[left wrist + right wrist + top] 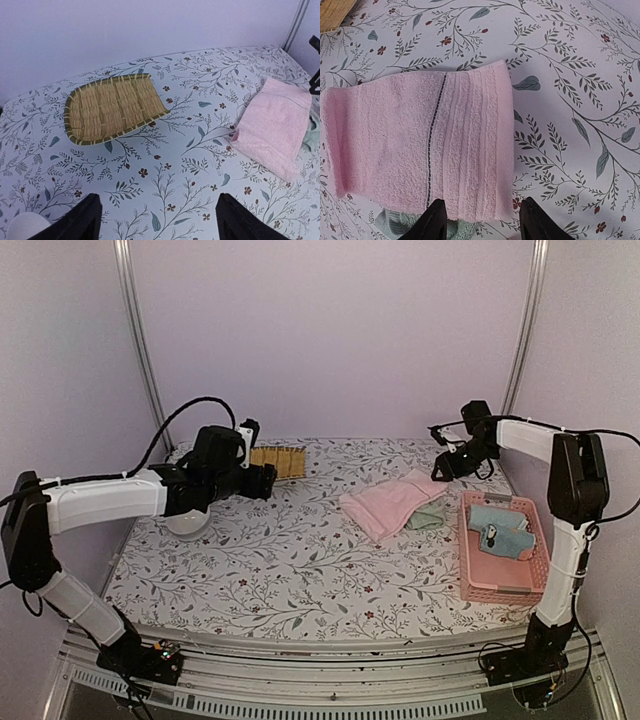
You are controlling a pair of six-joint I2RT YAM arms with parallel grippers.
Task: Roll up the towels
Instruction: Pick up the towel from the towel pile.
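Observation:
The pink towel [388,502] lies folded flat on the floral tablecloth, right of centre. It also shows in the left wrist view [275,122] and the right wrist view [420,145]. The sage green towel [431,516] lies partly under its right edge, peeking out in the right wrist view [400,224]. Two light blue towels lie rolled in the pink basket [470,565]. My right gripper [446,464] [485,222] is open, hovering over the pink towel's far end. My left gripper [262,480] [157,225] is open and empty above bare cloth, left of the towels.
A yellow-brown woven mat [277,460] [115,107] lies at the back, just beyond my left gripper. A white bowl [187,524] sits under the left arm. The basket stands along the right edge. Walls close off the back and sides.

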